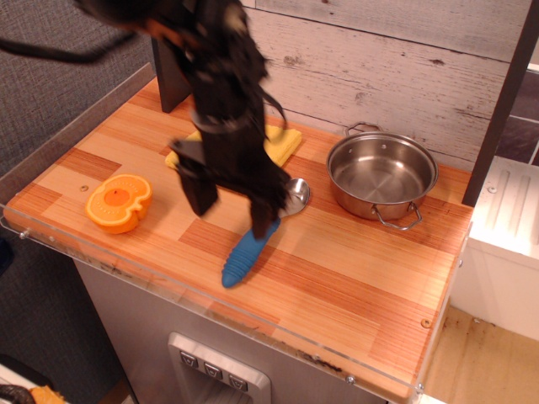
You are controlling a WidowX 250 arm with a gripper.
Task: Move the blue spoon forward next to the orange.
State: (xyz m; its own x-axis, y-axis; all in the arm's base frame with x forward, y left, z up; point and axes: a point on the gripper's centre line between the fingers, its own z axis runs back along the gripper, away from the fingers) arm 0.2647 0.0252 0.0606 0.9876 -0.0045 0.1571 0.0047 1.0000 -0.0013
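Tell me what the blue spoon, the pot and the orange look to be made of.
Blue spoon: matte blue ribbed handle, probably plastic or rubber; the bowl is shiny silver, likely metal.
Pot: polished metal, probably steel, judging by its reflective inside and wire-like handles.
Orange: smooth, evenly coloured, glossy; looks like a moulded plastic toy.

Bare wooden tabletop (354,269) lies open to you from 3 to 6 o'clock of the ribbed blue-handled spoon (247,255). Toward 9 o'clock, a clear strip of boards separates that spoon from the halved bright orange toy fruit (119,202). At 12 o'clock the blurred black gripper (232,210), jaws spread, hangs over the spoon's upper end. Past it lies the flat yellow cloth (282,143); the steel pot (381,177) blocks 2 o'clock.
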